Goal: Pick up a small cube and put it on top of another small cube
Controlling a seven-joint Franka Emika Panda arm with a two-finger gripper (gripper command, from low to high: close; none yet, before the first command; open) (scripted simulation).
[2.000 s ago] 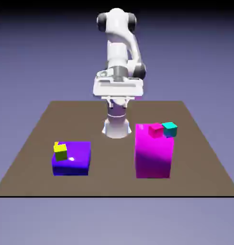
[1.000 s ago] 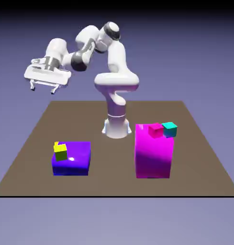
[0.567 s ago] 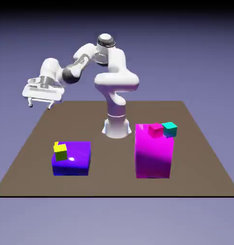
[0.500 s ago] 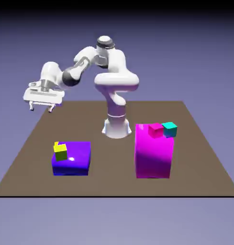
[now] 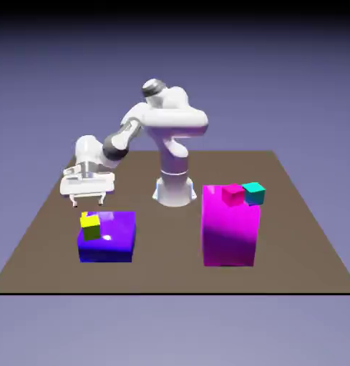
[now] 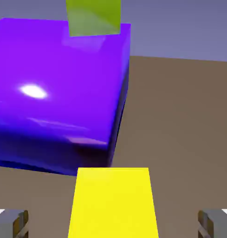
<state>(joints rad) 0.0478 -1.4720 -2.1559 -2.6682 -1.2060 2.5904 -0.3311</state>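
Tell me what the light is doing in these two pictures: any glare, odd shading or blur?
Exterior view: a small white glint on the blue block, the backdrop fading to black at the top. Hand view: a bright oval glare and paler streaks on that block, its near side falling dark; the yellow cube looks flat and evenly bright; no obvious blur.

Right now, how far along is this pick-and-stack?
Nothing is stacked by the gripper yet. In hand is the approach: the jaws stand open, the small yellow cube showing between the fingertips in the hand view, not gripped. Left: close on it, lift, and set it on another small cube; which one, the pictures don't settle.
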